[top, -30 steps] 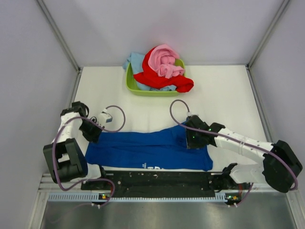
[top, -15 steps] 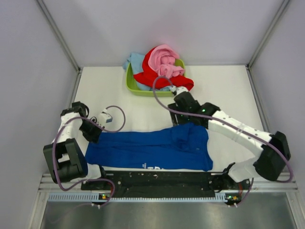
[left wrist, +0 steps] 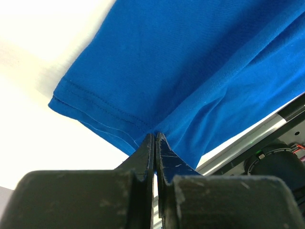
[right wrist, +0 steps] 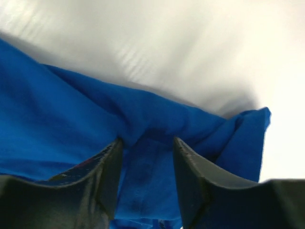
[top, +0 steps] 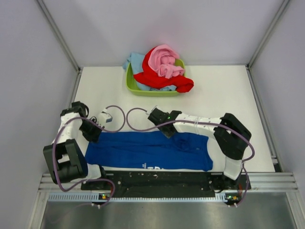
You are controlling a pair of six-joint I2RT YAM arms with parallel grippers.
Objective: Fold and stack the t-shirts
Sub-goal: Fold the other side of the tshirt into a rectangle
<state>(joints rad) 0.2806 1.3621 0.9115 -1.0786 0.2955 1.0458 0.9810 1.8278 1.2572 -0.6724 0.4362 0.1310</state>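
The royal blue t-shirt [top: 143, 150] lies spread in a long band along the near edge of the table, white lettering showing at its front hem. My left gripper [top: 95, 136] is shut on the shirt's left edge; in the left wrist view the fingertips [left wrist: 155, 136] pinch the blue cloth [left wrist: 190, 71] near a stitched hem. My right gripper [top: 167, 132] is open at the shirt's far edge near the middle. In the right wrist view its jaws [right wrist: 147, 141] stand either side of a raised fold of blue cloth [right wrist: 71, 124].
A lime green tub [top: 133, 88] stands at the back middle of the table, heaped with a red shirt [top: 159, 78], a pink shirt [top: 162, 59] and a light blue shirt [top: 135, 61]. A black rail [top: 157, 179] runs along the near edge.
My right arm has swung from the shirt's right part, up towards the tub, then left to the shirt's far edge near the middle. The left arm has not moved.
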